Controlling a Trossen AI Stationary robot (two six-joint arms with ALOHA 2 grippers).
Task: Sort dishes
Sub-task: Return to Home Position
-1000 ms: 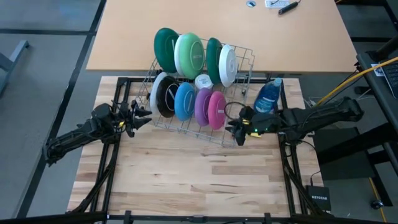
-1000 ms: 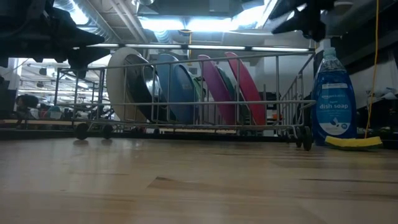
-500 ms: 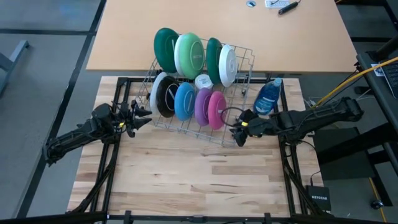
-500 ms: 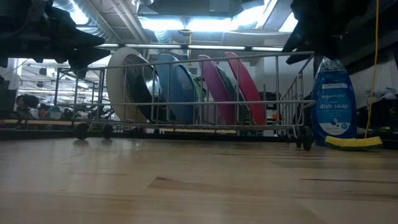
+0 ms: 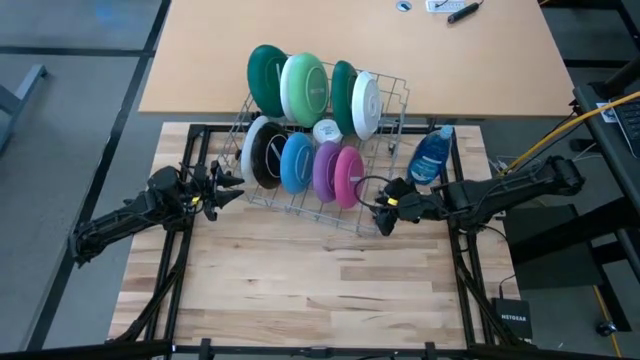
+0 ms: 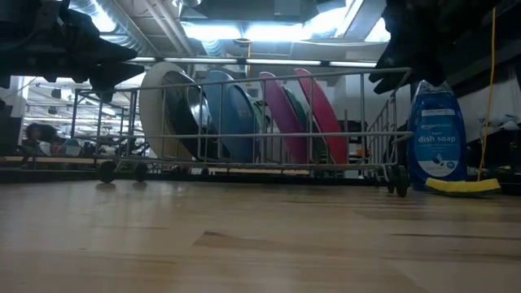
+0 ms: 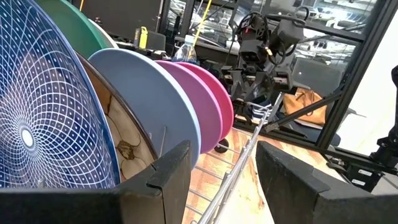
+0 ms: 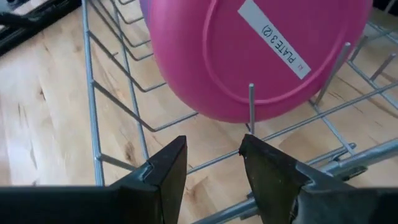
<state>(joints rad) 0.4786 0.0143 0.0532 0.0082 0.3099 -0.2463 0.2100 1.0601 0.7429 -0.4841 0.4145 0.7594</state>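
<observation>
Wooden bench [image 5: 300, 290], both arms low. Left fingers [image 7: 169, 177] released, empty, beside the black-and-white plate [image 5: 268, 155]. Right fingers [image 8: 163, 174] released, empty, before the pink plate [image 8: 249, 56]. Dishes [image 5: 305, 88] stand on edge in the dish rack [image 5: 398, 98].

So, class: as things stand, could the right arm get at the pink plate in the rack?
Probably yes. The right gripper, open, sits just outside the dish rack, facing the pink plate. Only thin wires stand between, so reaching over them looks needed.
</observation>
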